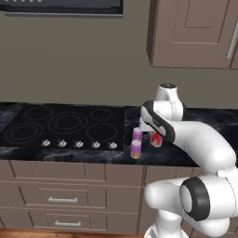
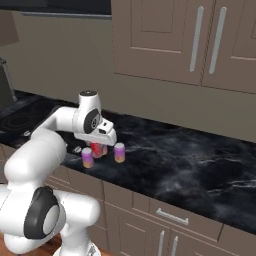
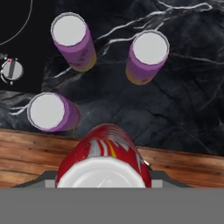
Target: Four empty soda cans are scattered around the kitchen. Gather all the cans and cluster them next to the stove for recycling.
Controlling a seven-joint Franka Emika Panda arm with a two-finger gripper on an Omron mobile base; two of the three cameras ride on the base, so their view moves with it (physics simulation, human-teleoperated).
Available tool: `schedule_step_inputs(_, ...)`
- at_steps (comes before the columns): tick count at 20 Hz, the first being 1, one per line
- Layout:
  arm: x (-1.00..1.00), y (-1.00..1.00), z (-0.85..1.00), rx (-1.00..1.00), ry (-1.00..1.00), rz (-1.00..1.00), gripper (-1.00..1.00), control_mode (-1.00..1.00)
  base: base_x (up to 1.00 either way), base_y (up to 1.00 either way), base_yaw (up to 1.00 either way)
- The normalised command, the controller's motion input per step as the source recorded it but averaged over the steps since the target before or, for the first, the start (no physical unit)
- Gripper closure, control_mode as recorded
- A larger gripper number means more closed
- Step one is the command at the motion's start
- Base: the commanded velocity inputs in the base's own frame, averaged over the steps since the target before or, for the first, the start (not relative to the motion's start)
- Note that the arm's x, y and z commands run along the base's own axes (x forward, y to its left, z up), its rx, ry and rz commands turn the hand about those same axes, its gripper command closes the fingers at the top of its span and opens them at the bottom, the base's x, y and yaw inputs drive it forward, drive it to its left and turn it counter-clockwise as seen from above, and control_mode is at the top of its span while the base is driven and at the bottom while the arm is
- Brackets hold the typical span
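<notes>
The claw [image 3: 104,175] pinches the red can [image 3: 104,153], holding it above the dark marble counter [image 3: 183,105] just right of the stove [image 1: 65,123]. The hand view shows three purple cans [image 3: 72,41] [image 3: 146,57] [image 3: 52,113] grouped beside the stove's edge, plus one silver knob [image 3: 12,70]; the left base view shows two purple cans [image 1: 137,135] [image 1: 135,149] fully, the held red can partly hiding the third. The red can's white and yellow markings cannot be read

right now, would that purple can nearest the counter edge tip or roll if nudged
Probably tips easily: the purple can is a tall, narrow cylinder standing upright and, being empty, likely light. Once over, its round side could roll on the smooth counter, perhaps over the edge.
</notes>
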Motion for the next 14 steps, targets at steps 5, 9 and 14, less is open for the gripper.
schedule_step_inputs(5,0.00,0.00,-0.15,0.00,0.00,-0.01,1.00,-1.00,0.00,0.00,0.00)
schedule_step_inputs(9,0.00,-0.03,-0.23,0.00,0.00,-0.02,1.00,-1.00,0.00,0.00,0.00)
schedule_step_inputs(14,0.02,-0.07,-0.27,-0.01,0.00,-0.02,1.00,-1.00,0.00,0.00,0.00)
